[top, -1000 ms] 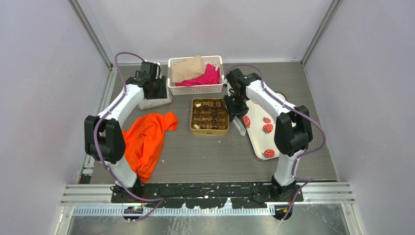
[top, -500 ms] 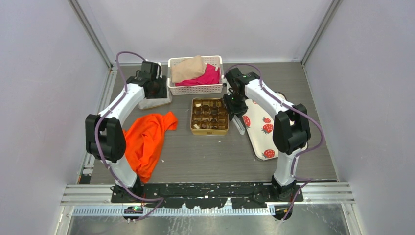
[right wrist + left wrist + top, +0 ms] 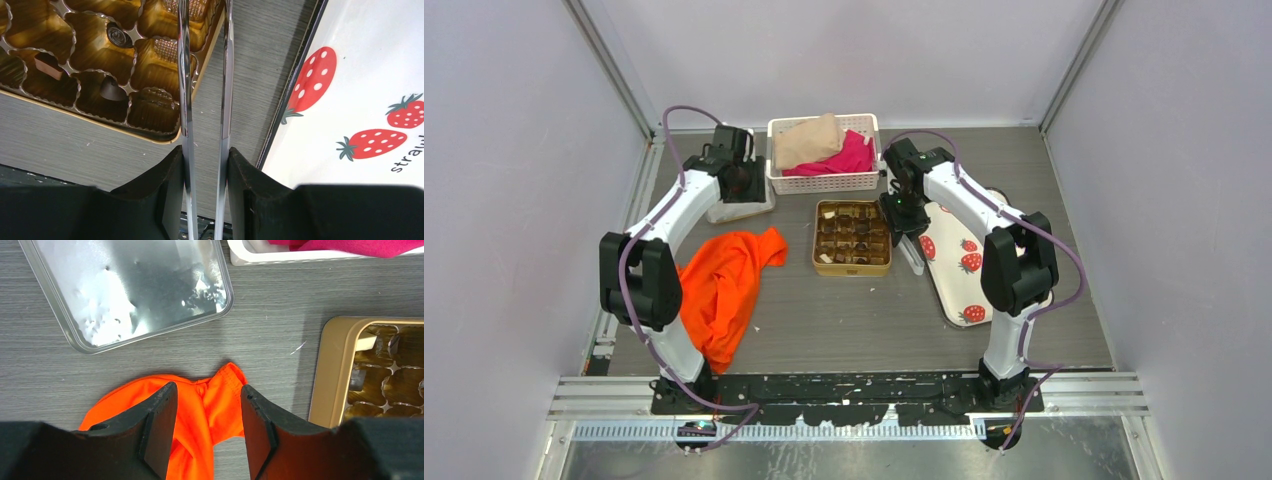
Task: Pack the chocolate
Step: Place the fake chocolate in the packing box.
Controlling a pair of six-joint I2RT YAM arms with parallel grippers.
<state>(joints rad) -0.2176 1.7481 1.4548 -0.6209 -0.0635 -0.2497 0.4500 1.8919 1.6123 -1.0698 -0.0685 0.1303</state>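
Observation:
The gold tin (image 3: 852,238) holds several dark chocolate pieces, with one cream-white piece at its front left. In the right wrist view a round dark piece (image 3: 116,35), a brown square piece (image 3: 47,64) and a dark drop-shaped piece (image 3: 111,89) sit in the tin's cups (image 3: 150,115). My right gripper (image 3: 902,215) (image 3: 205,150) is shut on metal tongs (image 3: 184,75) that reach over the tin's right edge. The tong tips are out of view. My left gripper (image 3: 742,182) (image 3: 209,430) is open and empty above the orange cloth (image 3: 200,405).
The strawberry tray (image 3: 969,270) (image 3: 370,60) lies right of the tin. A white basket (image 3: 824,182) of cloths stands behind it. A silver lid (image 3: 135,285) lies at the back left, and the orange cloth (image 3: 724,280) is at the left.
My right arm has stayed almost still with the tongs. The left arm has not moved.

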